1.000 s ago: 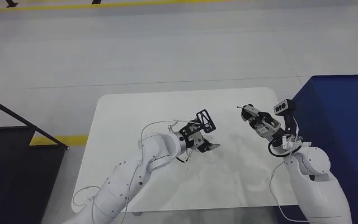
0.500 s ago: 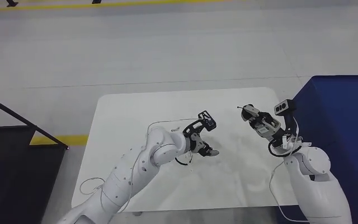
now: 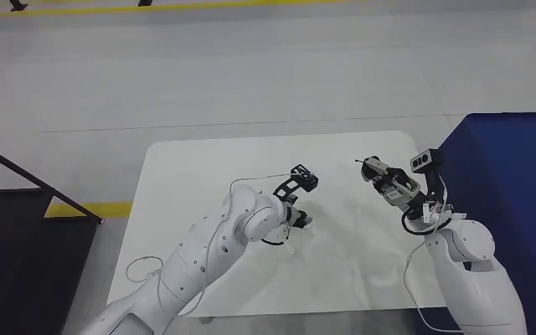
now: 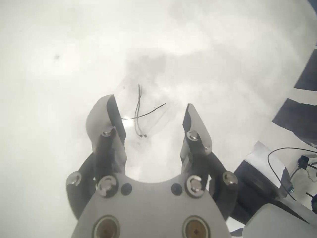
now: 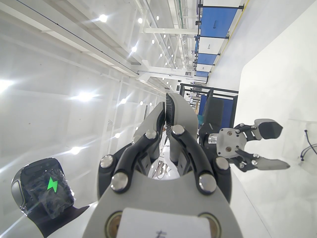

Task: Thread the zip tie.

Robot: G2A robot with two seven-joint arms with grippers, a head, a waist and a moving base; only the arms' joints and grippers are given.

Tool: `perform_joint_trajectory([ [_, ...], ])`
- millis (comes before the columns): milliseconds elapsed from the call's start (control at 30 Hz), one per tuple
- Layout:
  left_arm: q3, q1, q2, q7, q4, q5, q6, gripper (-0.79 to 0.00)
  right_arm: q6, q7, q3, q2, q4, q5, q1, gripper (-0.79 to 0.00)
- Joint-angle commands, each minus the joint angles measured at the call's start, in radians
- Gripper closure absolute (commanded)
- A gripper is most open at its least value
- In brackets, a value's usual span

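The step in hand looks like picking one zip tie off the bench. The left pincer hangs close over the bench near its centre, jaws spread wide and holding nothing. A few thin black zip ties lie directly below the gap, crossed over one another on what seems to be a clear plastic sheet.

The right pincer sits raised at about 2 o'clock from the left one. Its pads are pressed together, and I cannot tell whether anything thin is pinched between them.

To do this well, I'd come straight down with the jaws straddling the tie that crosses the others. I'd close across its strap rather than along it, so only one lifts. The sheet may slide or lift with it, so a slow rise seems wise.
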Motion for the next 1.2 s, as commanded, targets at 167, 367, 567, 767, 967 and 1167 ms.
perform_joint_trajectory([
  [167, 0.040, -0.035, -0.025, -0.014, 0.090, -0.010, -0.017, -0.342, 0.000, 0.000, 0.000, 0.000, 0.000, 0.000, 0.000, 0.000],
  [367, 0.085, -0.071, -0.056, 0.018, 0.172, 0.010, -0.007, -0.317, 0.000, 0.000, 0.000, 0.000, 0.000, 0.000, 0.000, 0.000],
  [567, 0.118, -0.100, -0.086, 0.040, 0.238, 0.038, 0.018, -0.246, 0.000, 0.000, 0.000, 0.000, 0.000, 0.000, 0.000, 0.000],
  [767, 0.133, -0.114, -0.108, 0.028, 0.282, 0.041, 0.029, -0.234, 0.000, 0.000, 0.000, 0.000, 0.000, 0.000, 0.000, 0.000],
  [967, 0.132, -0.122, -0.126, 0.035, 0.327, 0.023, 0.019, -0.243, 0.000, 0.000, 0.000, 0.000, 0.000, 0.000, 0.000, 0.000],
  [1167, 0.127, -0.129, -0.140, 0.046, 0.364, 0.005, -0.003, -0.231, 0.000, 0.000, 0.000, 0.000, 0.000, 0.000, 0.000, 0.000],
])
